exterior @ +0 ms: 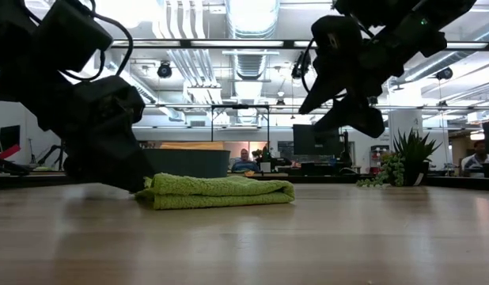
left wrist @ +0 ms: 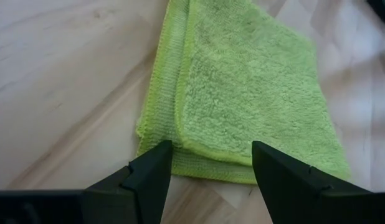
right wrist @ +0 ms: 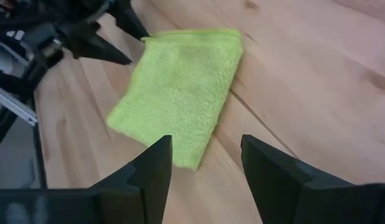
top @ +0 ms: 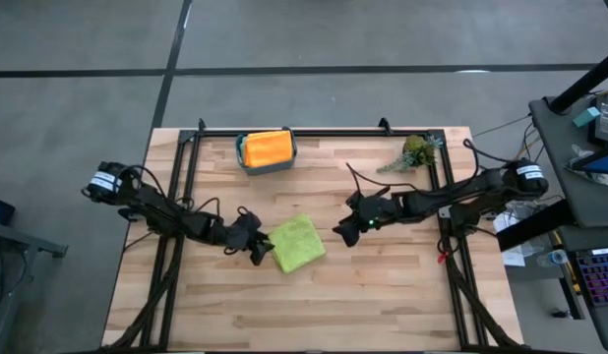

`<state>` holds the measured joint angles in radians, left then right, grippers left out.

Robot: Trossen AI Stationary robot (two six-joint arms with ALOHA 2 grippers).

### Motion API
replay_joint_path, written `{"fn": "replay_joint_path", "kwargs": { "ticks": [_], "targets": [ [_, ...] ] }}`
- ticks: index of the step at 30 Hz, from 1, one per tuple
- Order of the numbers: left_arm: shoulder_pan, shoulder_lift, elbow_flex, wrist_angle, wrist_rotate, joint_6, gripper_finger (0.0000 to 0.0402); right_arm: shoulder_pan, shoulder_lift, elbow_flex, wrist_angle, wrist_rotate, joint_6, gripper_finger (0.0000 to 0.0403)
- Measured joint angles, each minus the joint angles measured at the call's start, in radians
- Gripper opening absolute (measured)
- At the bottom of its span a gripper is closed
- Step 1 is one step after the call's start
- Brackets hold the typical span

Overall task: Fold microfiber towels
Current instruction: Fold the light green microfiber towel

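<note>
Lime green towel [top: 297, 243] folded flat mid-table. Left gripper [top: 257, 252] low at its left edge, fingers spread, gripping nothing. Right gripper [top: 340, 232] raised just right of it, fingers apart, empty. Farther back, orange towel [top: 267, 148] in bin [top: 268, 168]; plant sprig [top: 414, 152] right.

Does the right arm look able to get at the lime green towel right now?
Probably yes. The right pincer hangs open just off the lime green towel, with bare table between; the left pincer sits at the opposite edge.
</note>
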<state>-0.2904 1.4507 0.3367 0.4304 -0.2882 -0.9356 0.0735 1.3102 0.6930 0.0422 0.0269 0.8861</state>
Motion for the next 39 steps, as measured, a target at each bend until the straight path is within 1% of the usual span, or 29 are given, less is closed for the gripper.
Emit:
{"fn": "replay_joint_path", "kwargs": {
  "ticks": [7, 10, 14, 25, 28, 30, 32, 35, 39],
  "targets": [
    [-0.002, -0.006, 0.001, 0.008, 0.0, 0.025, 0.0205, 0.01, 0.058, 0.003, 0.001, 0.006, 0.02, 0.0182],
    [-0.002, -0.005, 0.001, 0.007, -0.003, 0.034, 0.0205, 0.009, 0.101, 0.003, 0.004, 0.028, 0.022, 0.0182],
    [-0.002, -0.005, 0.001, 0.007, -0.006, 0.06, 0.0205, 0.009, 0.163, 0.003, 0.073, 0.027, 0.035, 0.0183],
    [-0.002, 0.0, 0.001, 0.007, -0.008, 0.063, 0.0205, 0.009, 0.278, 0.003, 0.289, 0.017, 0.064, 0.018],
    [-0.001, 0.0, 0.001, 0.006, -0.036, 0.078, 0.0205, 0.005, 0.316, 0.025, 0.33, 0.016, 0.052, 0.018],
    [-0.001, 0.0, 0.001, 0.006, -0.042, 0.079, 0.0205, 0.005, 0.34, 0.07, 0.318, 0.014, 0.022, 0.018],
    [-0.001, 0.0, 0.001, 0.007, -0.042, 0.079, 0.0205, 0.005, 0.359, 0.121, 0.27, 0.012, -0.016, 0.018],
    [-0.001, 0.0, 0.001, 0.007, -0.042, 0.079, 0.0205, 0.003, 0.377, 0.205, 0.124, 0.006, -0.062, 0.0181],
    [-0.001, 0.002, 0.001, 0.006, -0.042, 0.087, 0.0205, 0.003, 0.391, 0.296, -0.058, 0.006, -0.076, 0.0191]
  ]
}}
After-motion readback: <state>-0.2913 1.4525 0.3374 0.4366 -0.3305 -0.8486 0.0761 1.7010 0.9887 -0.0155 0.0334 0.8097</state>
